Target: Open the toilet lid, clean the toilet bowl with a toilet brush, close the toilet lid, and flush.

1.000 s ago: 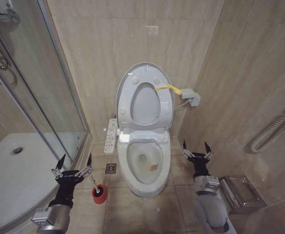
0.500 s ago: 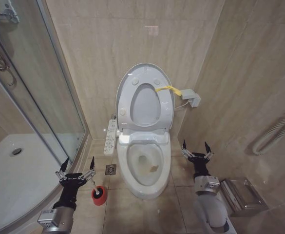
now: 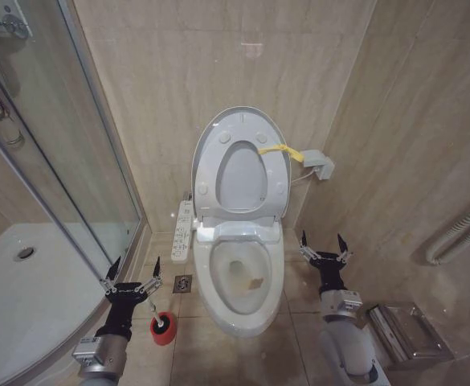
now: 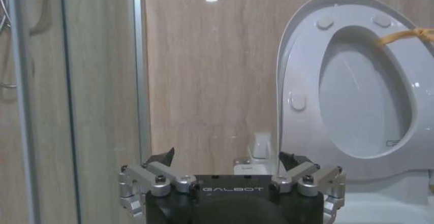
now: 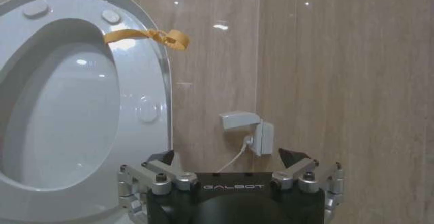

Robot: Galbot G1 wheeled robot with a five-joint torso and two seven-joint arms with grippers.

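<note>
Low at the lower left of the head view, the left gripper (image 3: 130, 271) points forward and upward from its arm, jaws spread wide apart, holding nothing. It hangs over the floor tiles between the shower enclosure (image 3: 50, 185) and the toilet, just above and to the left of the red holder cup (image 3: 163, 329). At lower right the right gripper (image 3: 324, 247) stands in much the same pose, jaws likewise wide apart and empty, beside the right flank of the toilet bowl (image 3: 239, 310).

The toilet lid (image 3: 279, 173) is raised upright against the back wall at the centre of the frame, the seat ring (image 3: 209, 181) up with it, and a yellow loop tag (image 3: 276, 149) sticks out to the right near its upper edge. The bowl lies open below, with water and a brownish stain in its bottom. The long button panel (image 3: 182, 229) runs along its left side.

In the red cup, the black head of the toilet brush (image 3: 161, 323) sits, its thin white handle rising toward the left gripper.
</note>
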